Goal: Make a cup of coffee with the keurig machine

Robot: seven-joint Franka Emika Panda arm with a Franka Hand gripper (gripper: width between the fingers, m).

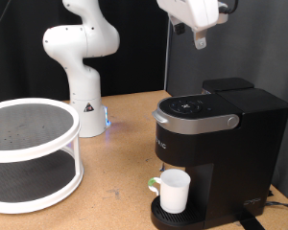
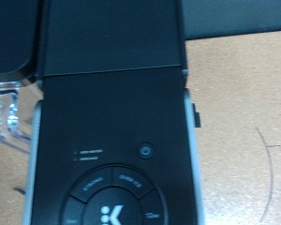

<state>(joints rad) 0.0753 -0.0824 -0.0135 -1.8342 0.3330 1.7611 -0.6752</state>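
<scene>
brown wooden tabletop (image 1: 125, 125) fills the scene beneath a dark backdrop, and on it, toward the exterior view's right, stands the keurig machine (image 1: 221, 144), a boxy black brewer with its silver-grey lid handle (image 1: 194, 120) lying down and closed over the round button panel (image 1: 192, 106). the cup (image 1: 173, 191), small and white, sits upright on the drip tray (image 1: 173, 213) at the machine's base, directly under the brew head, with its handle turned toward the exterior view's left. high above the machine, at the exterior view's top, hangs the gripper (image 1: 200, 38), well apart from the lid and touching nothing; whether its jaws are spread or pressed together cannot be told from here, and the wrist view shows no fingers at all. the wrist view looks straight down on the machine's black top (image 2: 112, 112), with the power button (image 2: 145, 149) and the ring of brew buttons (image 2: 110, 195) in sight and bare wood beside it. farther out, at the exterior view's left, stands a white two-tier round rack (image 1: 29, 153), and behind it the white robot base (image 1: 82, 57) with a small blue light low on it.
</scene>
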